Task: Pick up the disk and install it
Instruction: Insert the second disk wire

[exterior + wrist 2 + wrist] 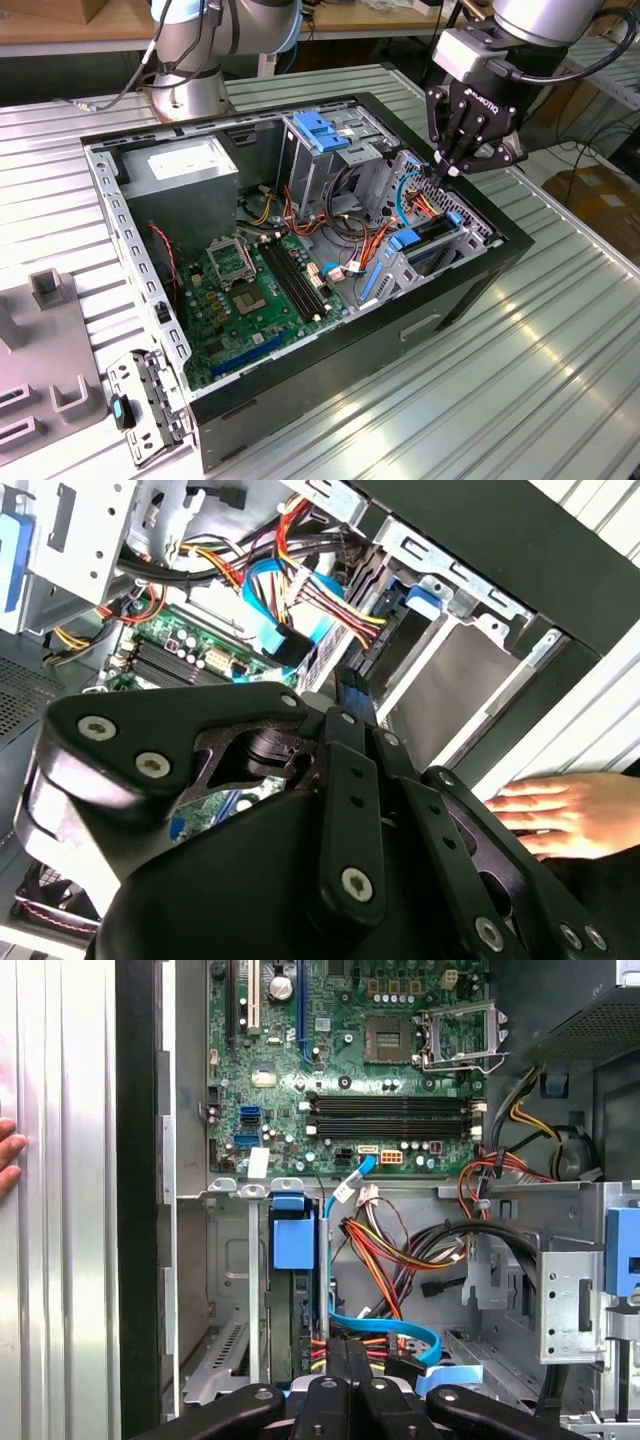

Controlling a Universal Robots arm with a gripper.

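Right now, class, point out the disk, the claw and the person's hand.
the disk (293, 1243), first wrist view, on its blue end tab.
the claw (443, 170), exterior view, between its fingertips.
the hand (560, 815), second wrist view, on its back.

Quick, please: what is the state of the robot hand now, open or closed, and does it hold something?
Hand: closed, fingertips together, holding nothing visible, above the drive bay where the disk already sits in the computer case.
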